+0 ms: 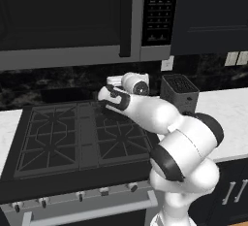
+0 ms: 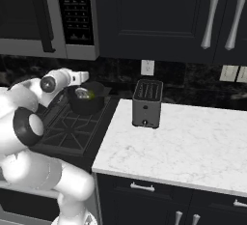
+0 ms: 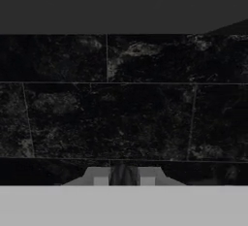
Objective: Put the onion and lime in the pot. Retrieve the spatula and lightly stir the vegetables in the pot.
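Observation:
The dark pot (image 2: 89, 106) stands on the stove's back right burner. Inside it lies the yellow-green lime (image 2: 91, 95), with the silver-grey head of the spatula (image 2: 81, 92) beside it. The onion is hidden. My gripper (image 2: 88, 77) hangs just above the pot's rim and points level at the back wall. In the hand view the gripper (image 3: 123, 176) is shut, with a thin dark piece, seemingly the spatula's handle, between its tips. In the left base view my forearm covers the pot and the gripper (image 1: 111, 80) pokes out to the left.
A boxy dark toaster (image 2: 146, 103) stands on the white marble counter (image 2: 193, 142) just right of the stove (image 1: 72, 137). A microwave (image 1: 72, 16) hangs low over the burners. The dark tiled backsplash (image 3: 121, 104) is close ahead of the hand.

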Robot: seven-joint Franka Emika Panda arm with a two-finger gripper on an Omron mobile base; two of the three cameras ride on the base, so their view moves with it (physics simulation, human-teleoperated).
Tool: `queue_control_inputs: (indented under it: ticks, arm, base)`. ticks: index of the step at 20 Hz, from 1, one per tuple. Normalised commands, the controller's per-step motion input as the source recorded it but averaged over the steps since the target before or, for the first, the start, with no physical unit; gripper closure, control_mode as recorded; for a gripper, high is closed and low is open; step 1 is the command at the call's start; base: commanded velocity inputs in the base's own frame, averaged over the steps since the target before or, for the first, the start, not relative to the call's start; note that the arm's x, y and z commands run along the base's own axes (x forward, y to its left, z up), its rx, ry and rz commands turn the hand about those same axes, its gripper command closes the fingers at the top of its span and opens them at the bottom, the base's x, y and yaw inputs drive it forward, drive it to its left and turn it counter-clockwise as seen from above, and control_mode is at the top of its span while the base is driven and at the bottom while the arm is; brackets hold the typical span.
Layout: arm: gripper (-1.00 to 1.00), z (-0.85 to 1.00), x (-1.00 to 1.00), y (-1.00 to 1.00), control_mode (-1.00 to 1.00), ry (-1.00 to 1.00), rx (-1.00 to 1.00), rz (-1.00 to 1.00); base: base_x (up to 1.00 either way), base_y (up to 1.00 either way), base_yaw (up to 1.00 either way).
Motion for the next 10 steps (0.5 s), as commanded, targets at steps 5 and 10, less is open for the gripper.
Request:
queue_control_inputs:
  ticks: [5,10]
  arm:
    - [1.00,-0.07,-0.09,0.00,-1.00,0.29,0.00,-0.01]
    - [1.00,-0.31,0.08,0.01,-1.00,0.10,0.00,0.00]
  base:
    - [0.00,0.00,0.00]
    - [0.00,0.00,0.00]
